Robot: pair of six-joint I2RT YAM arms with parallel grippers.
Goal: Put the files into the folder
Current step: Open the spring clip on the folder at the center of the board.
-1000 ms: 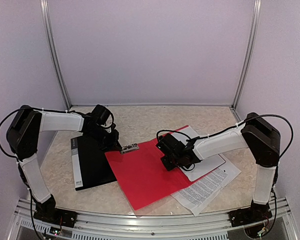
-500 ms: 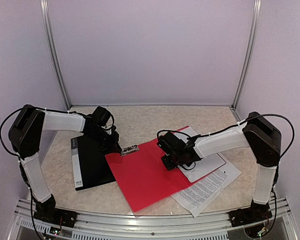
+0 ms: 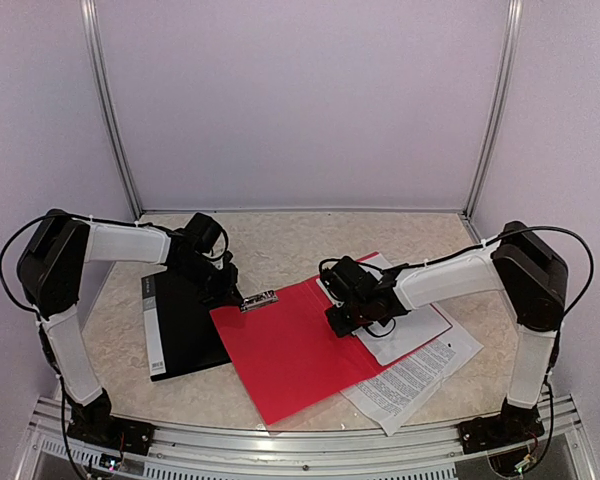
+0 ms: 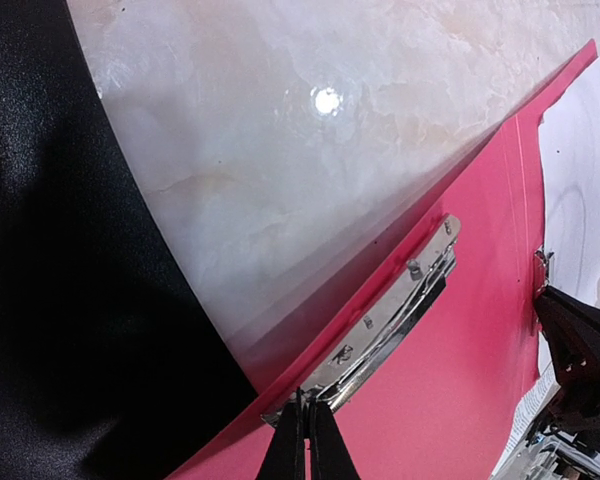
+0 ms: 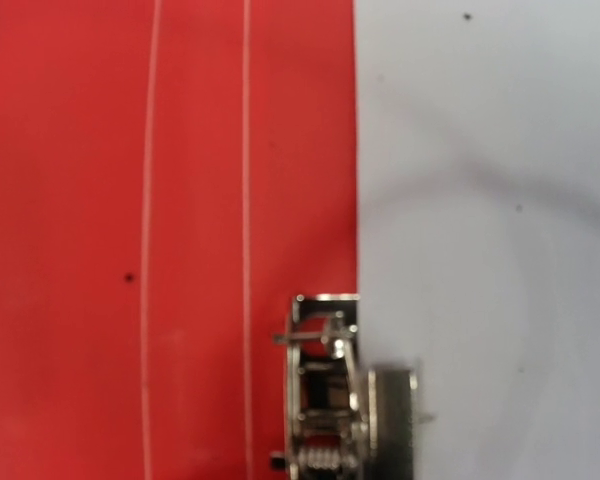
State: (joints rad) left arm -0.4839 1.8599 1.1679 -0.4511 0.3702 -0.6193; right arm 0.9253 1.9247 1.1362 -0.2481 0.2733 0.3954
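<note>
- well, my left gripper (image 4: 305,405) has its fingers pressed flat together with no gap between them, the tips right at the near end of the metal clamp (image 4: 385,320); whether anything thin is caught between them i cannot tell
- that clamp sits along the far edge of the red folder (image 3: 295,350), near its left corner; the folder lies open and flat on the table (image 3: 280,245)
- just left of the folder a black cover (image 3: 180,325) lies flat, its right edge meeting the red one
- my right gripper (image 3: 344,322) is down near the folder's middle fold, where red meets white; its own camera is too close to show the fingers, yet they are closed, and i cannot tell if they pinch anything
- close under that camera a small metal spring piece (image 5: 330,395) sits right on the line between folder and paper
- a plain sheet (image 3: 420,325) lies on the right side of the table, on top of the folder's right part, with one corner showing past the folder's far corner
- a printed sheet (image 3: 415,378) with dense text lies beneath the plain one, nearer my bases, sticking out from under the folder's lower right edge
</note>
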